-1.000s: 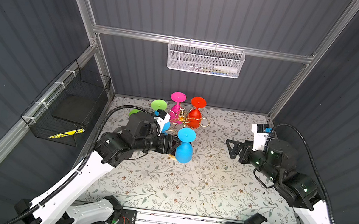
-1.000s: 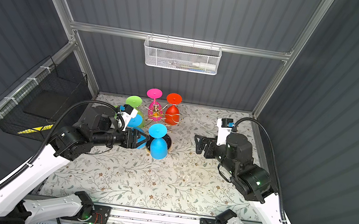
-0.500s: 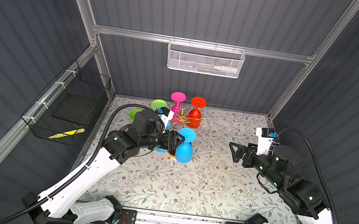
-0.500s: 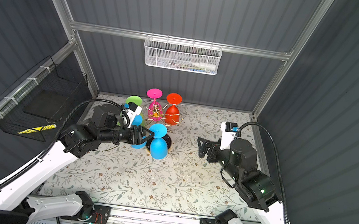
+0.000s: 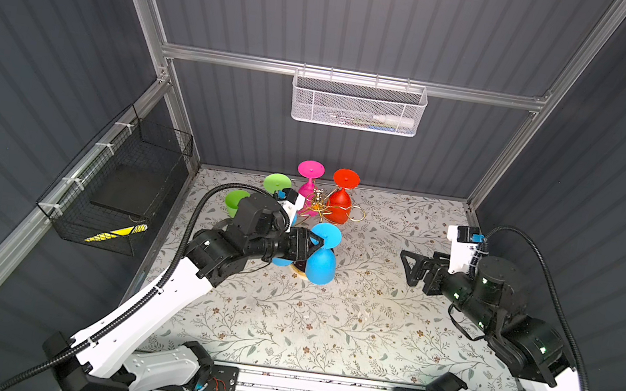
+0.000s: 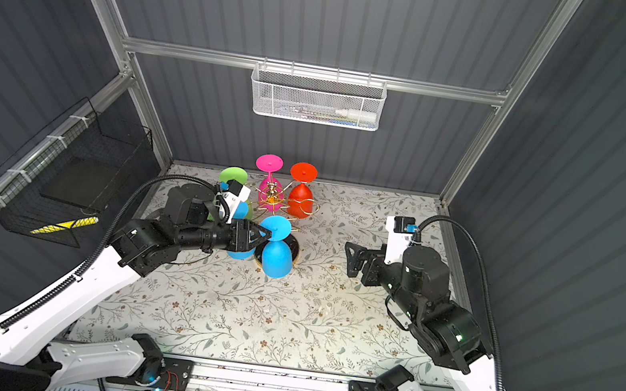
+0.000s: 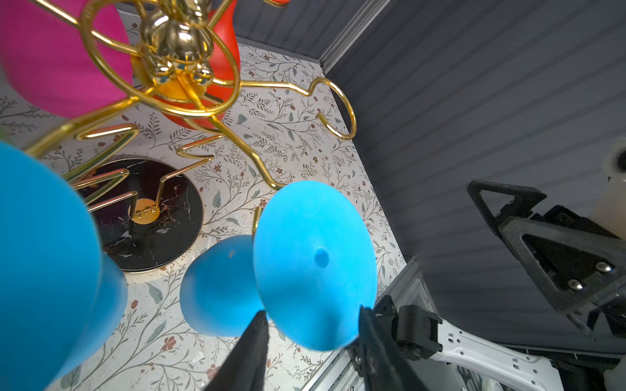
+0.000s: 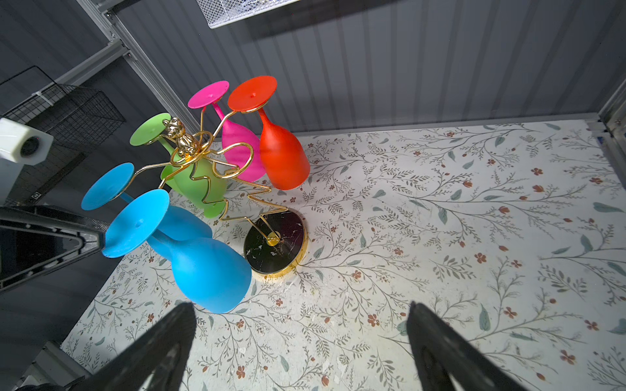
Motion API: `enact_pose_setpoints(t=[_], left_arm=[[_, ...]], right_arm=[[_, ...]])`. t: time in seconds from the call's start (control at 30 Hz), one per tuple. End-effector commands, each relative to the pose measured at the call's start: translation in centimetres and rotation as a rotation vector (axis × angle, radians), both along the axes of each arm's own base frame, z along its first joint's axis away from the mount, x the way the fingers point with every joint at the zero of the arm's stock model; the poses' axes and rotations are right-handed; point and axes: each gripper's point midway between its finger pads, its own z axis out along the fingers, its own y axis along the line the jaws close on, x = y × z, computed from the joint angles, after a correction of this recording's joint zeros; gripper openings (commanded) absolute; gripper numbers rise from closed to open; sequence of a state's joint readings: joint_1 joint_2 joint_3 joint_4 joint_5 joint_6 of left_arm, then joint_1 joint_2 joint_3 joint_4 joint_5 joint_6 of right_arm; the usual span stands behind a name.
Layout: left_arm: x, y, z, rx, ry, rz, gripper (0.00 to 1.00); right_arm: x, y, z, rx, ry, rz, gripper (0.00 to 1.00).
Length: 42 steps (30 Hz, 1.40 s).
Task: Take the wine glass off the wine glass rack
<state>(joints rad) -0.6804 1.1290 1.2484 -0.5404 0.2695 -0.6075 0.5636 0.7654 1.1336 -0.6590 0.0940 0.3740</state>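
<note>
Altogether six wine glasses, one rack: two blue, two green, pink, red

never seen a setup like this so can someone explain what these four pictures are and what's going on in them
This is a two-armed robot at a table with a flowered cover. Two pictures look down on the whole scene from above. The other two come from a camera on each wrist, looking along that arm's jaws. On the table stands a gold wine glass rack with five coloured glasses hanging foot up. The left arm has its jaws on either side of the round foot of the front blue glass; whether they pinch it yet I cannot tell. The right arm waits off to the side, its jaws wide open and holding nothing.
</note>
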Motion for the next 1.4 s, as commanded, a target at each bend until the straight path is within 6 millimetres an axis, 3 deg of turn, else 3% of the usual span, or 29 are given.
enact_pose_setpoints(t=[0.0,0.37,1.23,1.27,1.37], left_arm=[[-0.2,-0.6,0.0,-0.027,0.012,-0.019,0.45],[-0.2,-0.3,0.7,-0.038,-0.006,-0.004,0.41],[-0.5,0.4,1.6,-0.094,-0.021,0.034,0.13],[-0.5,0.4,1.6,-0.094,-0.02,0.034,0.17],[-0.5,0.4,1.5,-0.091,-0.016,0.037,0.39]], right_arm=[[-0.1,0.0,-0.1,0.005,-0.001,0.005,0.99],[0.0,0.0,-0.1,0.006,-0.005,0.002,0.99],[0.2,0.4,-0.1,0.009,-0.006,0.018,0.99],[0.2,0.5,-0.2,0.01,-0.002,0.021,0.99],[0.3,0.9,-0.4,0.013,0.01,0.033,0.99]])
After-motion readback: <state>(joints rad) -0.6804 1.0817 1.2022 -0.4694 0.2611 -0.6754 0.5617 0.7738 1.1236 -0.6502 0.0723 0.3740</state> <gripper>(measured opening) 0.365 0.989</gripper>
